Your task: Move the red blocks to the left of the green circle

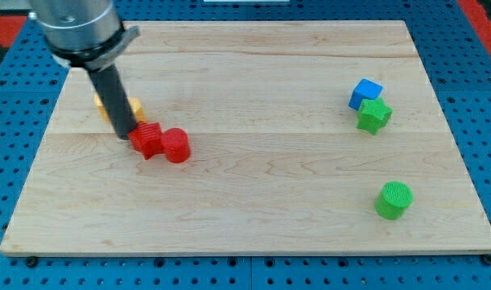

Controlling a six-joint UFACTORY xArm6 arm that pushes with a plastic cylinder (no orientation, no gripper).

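Two red blocks lie side by side left of the board's middle: a red star-like block and a red cylinder, touching each other. The green circle is a green cylinder at the view's lower right, far from them. My tip is at the left edge of the red star-like block, touching or nearly touching it. The dark rod rises from there toward the view's top left.
A yellow-orange block sits just behind the rod, partly hidden by it. A blue cube and a green star touch each other at the view's upper right. The wooden board lies on a blue pegboard.
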